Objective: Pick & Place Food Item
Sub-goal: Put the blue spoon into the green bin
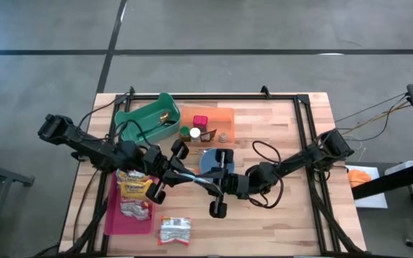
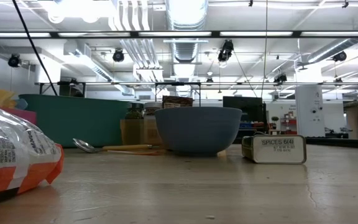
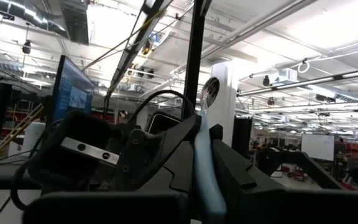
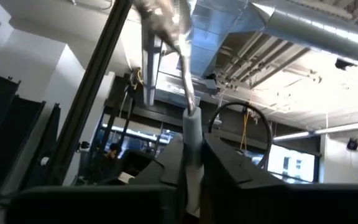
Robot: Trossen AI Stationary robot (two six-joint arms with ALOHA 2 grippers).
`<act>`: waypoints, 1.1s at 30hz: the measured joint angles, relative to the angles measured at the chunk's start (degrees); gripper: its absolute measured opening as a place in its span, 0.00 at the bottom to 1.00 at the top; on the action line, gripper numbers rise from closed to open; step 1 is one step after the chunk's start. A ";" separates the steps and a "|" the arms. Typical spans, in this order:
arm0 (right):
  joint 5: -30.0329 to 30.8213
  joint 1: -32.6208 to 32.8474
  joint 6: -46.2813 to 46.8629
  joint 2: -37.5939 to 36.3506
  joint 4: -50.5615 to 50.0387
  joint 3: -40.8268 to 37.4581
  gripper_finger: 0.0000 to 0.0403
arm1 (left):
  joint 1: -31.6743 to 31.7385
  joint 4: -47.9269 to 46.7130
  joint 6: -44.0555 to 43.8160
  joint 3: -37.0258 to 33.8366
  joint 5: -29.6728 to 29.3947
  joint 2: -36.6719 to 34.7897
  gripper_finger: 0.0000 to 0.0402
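I see both sets of fingers clamped on one spoon (image 4: 180, 56): left fingers (image 3: 241, 180), right fingers (image 4: 229, 168), handle between them, bowl pointing away.

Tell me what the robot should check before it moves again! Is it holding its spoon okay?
1. Left end effector shut on the spoon: ok.
2. Right end effector shut on a utensil with a pale handle: ok.
3. Both arms meet over the middle of the table, and they are holding the same spoon: ok.
4. Blue bowl standing upright: ok.
5. Any food on the spoon: cannot tell.
6. Snack bag lying on the pink tray, away from the end effectors: ok.
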 joint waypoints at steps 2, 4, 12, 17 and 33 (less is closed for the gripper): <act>-0.55 -0.07 -0.71 0.00 -0.03 0.00 0.06 | 0.00 -0.05 0.02 -0.01 -0.10 -0.02 0.07; -0.52 0.07 -0.62 0.00 -0.38 0.07 0.06 | -0.01 -0.41 0.00 -0.02 -0.06 -0.07 0.07; 0.21 0.68 -0.67 -0.07 -1.32 0.07 0.05 | -0.11 -3.63 -1.31 -0.17 1.23 -0.01 0.29; 0.39 0.93 -0.67 -1.13 -5.81 0.07 0.05 | -0.07 -6.19 -0.43 -0.17 0.81 -0.30 0.45; 13.35 4.16 9.87 -9.17 -42.53 3.34 0.05 | -1.15 -23.70 4.31 -0.17 2.10 -6.47 0.64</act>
